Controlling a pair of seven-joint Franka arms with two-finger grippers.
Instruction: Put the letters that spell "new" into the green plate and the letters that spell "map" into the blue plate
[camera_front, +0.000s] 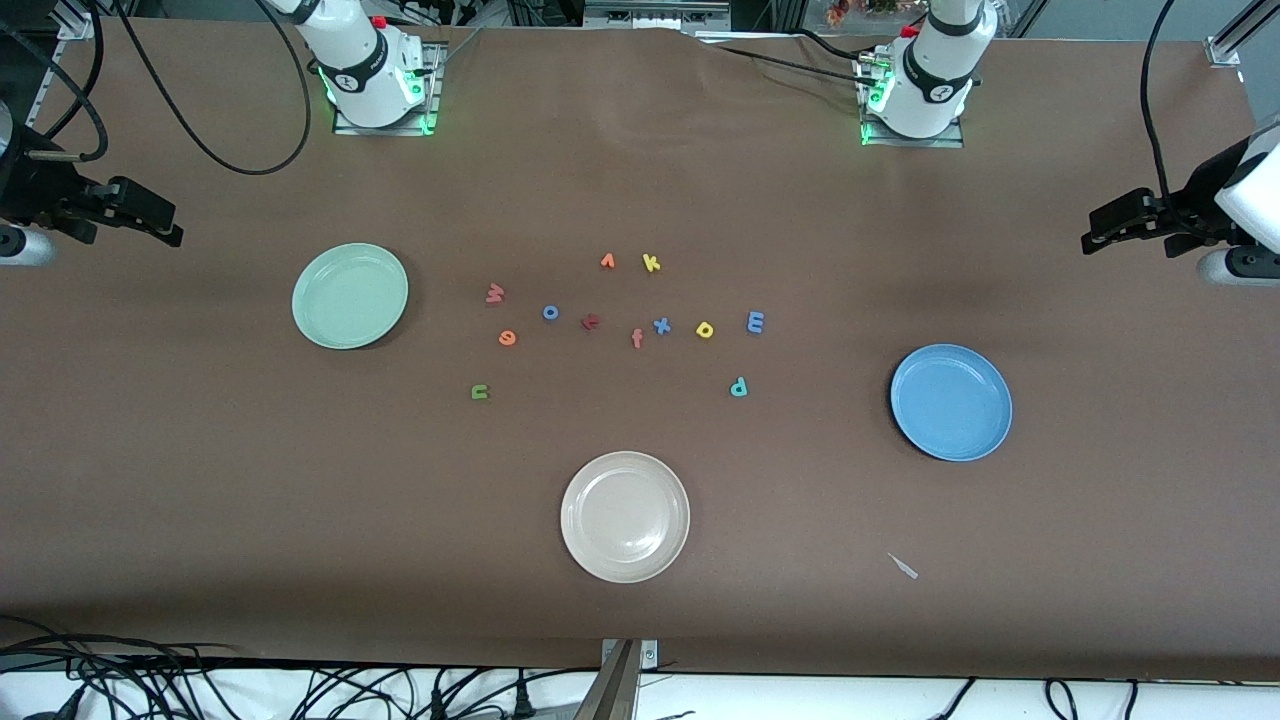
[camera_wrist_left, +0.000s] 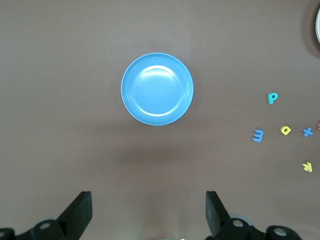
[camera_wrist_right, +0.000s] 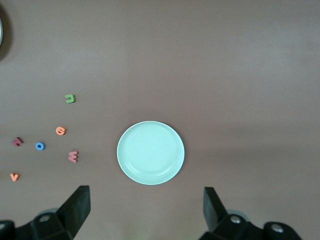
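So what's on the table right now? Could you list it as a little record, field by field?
green plate: empty, toward the right arm's end
blue plate: empty, toward the left arm's end
beige plate: empty, nearest the front camera
green n, orange e, salmon w: loose on the table
blue m, teal p, yellow a: loose on the table
left tool: open, above the blue plate
right tool: open, above the green plate

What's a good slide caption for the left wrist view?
Open left tool above the empty blue plate, with the blue m, teal p and yellow a lying beside it.
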